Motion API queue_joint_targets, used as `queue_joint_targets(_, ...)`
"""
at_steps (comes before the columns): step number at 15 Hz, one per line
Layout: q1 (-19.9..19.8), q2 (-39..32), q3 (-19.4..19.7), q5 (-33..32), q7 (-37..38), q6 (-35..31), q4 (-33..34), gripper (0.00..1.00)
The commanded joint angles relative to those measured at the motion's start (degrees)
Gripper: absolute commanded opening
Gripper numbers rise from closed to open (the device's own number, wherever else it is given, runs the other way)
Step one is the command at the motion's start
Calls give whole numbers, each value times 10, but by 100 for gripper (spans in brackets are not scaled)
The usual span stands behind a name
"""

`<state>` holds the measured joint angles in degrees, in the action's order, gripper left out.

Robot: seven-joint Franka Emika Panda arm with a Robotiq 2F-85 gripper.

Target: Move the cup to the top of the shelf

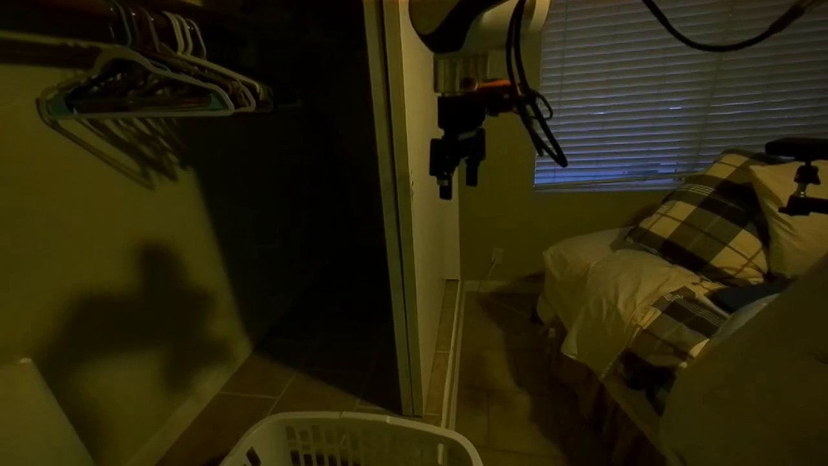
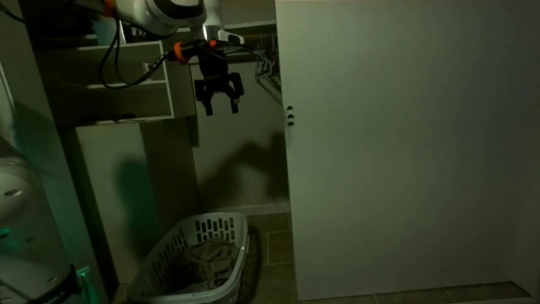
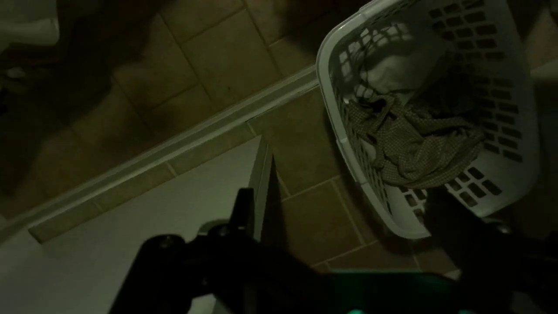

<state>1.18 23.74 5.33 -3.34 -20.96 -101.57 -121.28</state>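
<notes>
A small pale, clear-looking cup [image 2: 147, 71] stands on the middle board of the white shelf [image 2: 170, 99] in an exterior view. It is dim, small and partly crossed by the arm's cable. The cup does not show in the wrist view. My gripper [image 2: 222, 110] is open and empty, pointing down, in front of the closet and to the right of the shelf in that view. It also shows open in an exterior view [image 1: 459, 184] beside the door edge. In the wrist view the fingers [image 3: 341, 192] are wide apart with only floor and basket far below.
A white laundry basket [image 2: 244, 253] with cloth stands on the floor below. A sliding door [image 2: 400, 147] borders the closet opening. Hangers [image 1: 139, 115] hang from a rod. A light-blue container [image 2: 103, 33] sits on the shelf's top, partly behind the cable. A bed [image 1: 595, 278] stands nearby.
</notes>
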Motion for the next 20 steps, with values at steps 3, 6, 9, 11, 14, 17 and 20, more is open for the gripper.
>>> queue_joint_targets(3,63,59,-48,4,-70,28,5,100)
queue_joint_targets(6,108,83,-70,19,-92,13,14,100)
queue_joint_targets(9,158,90,-84,52,-116,15,37,100)
queue_joint_targets(11,188,86,-91,78,-136,10,51,100)
queue_joint_targets(14,225,77,-101,126,-171,4,67,100)
queue_joint_targets(17,214,88,-112,113,-152,9,57,100)
queue_joint_targets(20,214,86,-111,115,-160,8,57,100)
